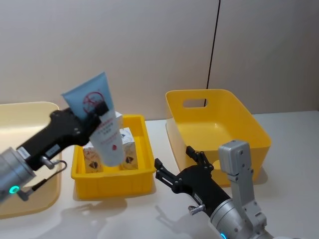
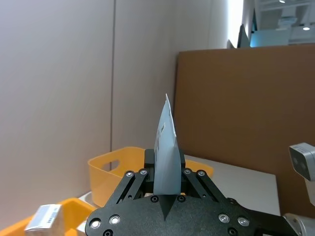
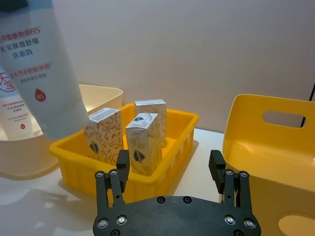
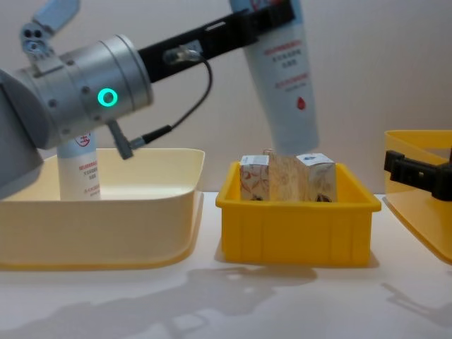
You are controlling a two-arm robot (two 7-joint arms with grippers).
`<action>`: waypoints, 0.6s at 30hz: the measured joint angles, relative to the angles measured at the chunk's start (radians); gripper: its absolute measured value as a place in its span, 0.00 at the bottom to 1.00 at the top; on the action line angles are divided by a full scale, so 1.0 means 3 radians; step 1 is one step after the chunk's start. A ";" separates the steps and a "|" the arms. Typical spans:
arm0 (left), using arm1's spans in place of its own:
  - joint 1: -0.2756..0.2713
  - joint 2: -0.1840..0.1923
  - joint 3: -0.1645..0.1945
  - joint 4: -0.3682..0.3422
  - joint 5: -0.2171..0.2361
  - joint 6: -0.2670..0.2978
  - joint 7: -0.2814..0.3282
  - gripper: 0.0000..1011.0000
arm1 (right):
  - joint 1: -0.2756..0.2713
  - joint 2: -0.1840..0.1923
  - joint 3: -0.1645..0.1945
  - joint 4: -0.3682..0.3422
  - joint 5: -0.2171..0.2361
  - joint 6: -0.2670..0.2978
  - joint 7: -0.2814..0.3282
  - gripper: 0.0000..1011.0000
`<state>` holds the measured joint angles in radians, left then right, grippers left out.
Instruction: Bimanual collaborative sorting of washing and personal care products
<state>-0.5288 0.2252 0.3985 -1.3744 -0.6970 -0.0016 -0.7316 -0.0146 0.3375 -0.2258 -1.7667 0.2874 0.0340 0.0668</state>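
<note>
Head view, left end effector (image 1: 98,112): raised over the small yellow tray (image 1: 112,182), fingers pressed together on a pale-blue squeeze tube (image 1: 107,139) near its flat crimped end.
Right wrist view, cartons (image 3: 142,142): three, white and beige with reddish swirls, upright and close together inside the small yellow tray.
Chest view, pale-blue squeeze tube: tilted, cap end down, red print on its face; its lower end hangs just above the cartons and is clear of the tray walls.
Chest view, second tube (image 4: 79,169): upright in the cream bin (image 4: 106,212), to the robot's left of the tray.
Head view, right end effector (image 1: 173,155): low over the tabletop (image 1: 294,127), between the small yellow tray and the deep yellow bin (image 1: 254,130), fingers spread apart with nothing between them.
Head view, deep yellow bin: to the robot's right of the tray, handle cutout in its far wall.
Head view, tabletop: white, carries the tray and both bins.
</note>
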 joint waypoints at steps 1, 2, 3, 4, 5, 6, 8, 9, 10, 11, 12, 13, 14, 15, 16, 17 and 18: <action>-0.0006 -0.0005 0.0014 0.0012 0.0004 -0.0004 -0.0012 0.22 | 0.0000 0.0000 0.0000 0.0000 0.0000 0.0000 0.0000 0.99; -0.0021 -0.0017 0.0045 0.0038 0.0011 -0.0012 -0.0030 0.22 | 0.0000 0.0000 0.0000 0.0000 0.0000 0.0000 0.0000 0.99; -0.0027 -0.0022 0.0058 0.0050 0.0015 -0.0017 -0.0037 0.22 | 0.0000 0.0000 0.0000 0.0000 0.0000 0.0000 0.0000 0.99; -0.0033 -0.0027 0.0070 0.0061 0.0018 -0.0022 -0.0045 0.22 | 0.0000 0.0000 0.0000 0.0000 0.0000 0.0000 0.0000 0.99; -0.0043 -0.0034 0.0089 0.0077 0.0024 -0.0029 -0.0057 0.22 | 0.0000 0.0000 0.0000 0.0000 0.0000 0.0000 0.0000 0.99; -0.0048 -0.0038 0.0100 0.0087 0.0028 -0.0034 -0.0064 0.22 | 0.0000 0.0000 0.0000 0.0000 0.0000 0.0000 0.0000 0.99; -0.0056 -0.0044 0.0118 0.0100 0.0033 -0.0039 -0.0075 0.22 | 0.0000 0.0000 0.0000 0.0000 0.0000 0.0000 0.0000 0.99; -0.0064 -0.0050 0.0135 0.0113 0.0040 -0.0046 -0.0085 0.22 | 0.0000 0.0000 0.0000 0.0000 0.0000 0.0000 0.0000 0.99; -0.0067 -0.0053 0.0143 0.0119 0.0042 -0.0049 -0.0090 0.22 | 0.0000 0.0000 0.0000 0.0000 0.0000 0.0000 0.0000 0.99; -0.0071 -0.0055 0.0150 0.0125 0.0045 -0.0051 -0.0095 0.22 | 0.0000 0.0000 0.0000 0.0000 0.0000 0.0000 0.0000 0.99; -0.0077 -0.0060 0.0164 0.0136 0.0050 -0.0056 -0.0102 0.22 | 0.0000 0.0000 0.0000 -0.0001 0.0000 0.0000 0.0001 0.99; -0.0079 -0.0062 0.0170 0.0140 0.0051 -0.0058 -0.0105 0.22 | -0.0002 0.0001 0.0002 -0.0002 0.0001 0.0000 0.0005 0.99; -0.0082 -0.0064 0.0175 0.0146 0.0053 -0.0059 -0.0108 0.22 | -0.0003 0.0003 0.0003 -0.0004 0.0003 0.0000 0.0012 0.99; -0.0085 -0.0066 0.0181 0.0151 0.0055 -0.0061 -0.0111 0.22 | -0.0004 0.0006 0.0004 -0.0006 0.0006 0.0000 0.0019 0.99; -0.0089 -0.0069 0.0190 0.0159 0.0058 -0.0063 -0.0117 0.22 | -0.0007 0.0014 0.0007 -0.0013 0.0016 0.0000 0.0042 0.99; -0.0091 -0.0070 0.0194 0.0162 0.0059 -0.0065 -0.0120 0.22 | -0.0008 0.0020 0.0008 -0.0017 0.0023 0.0000 0.0056 0.99; -0.0095 -0.0073 0.0201 0.0168 0.0061 -0.0069 -0.0124 0.22 | -0.0009 0.0027 0.0011 -0.0023 0.0030 0.0000 0.0071 0.99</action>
<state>-0.5574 0.2033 0.4589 -1.3238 -0.6787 -0.0224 -0.7688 -0.0174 0.3455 -0.2225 -1.7735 0.2965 0.0340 0.0882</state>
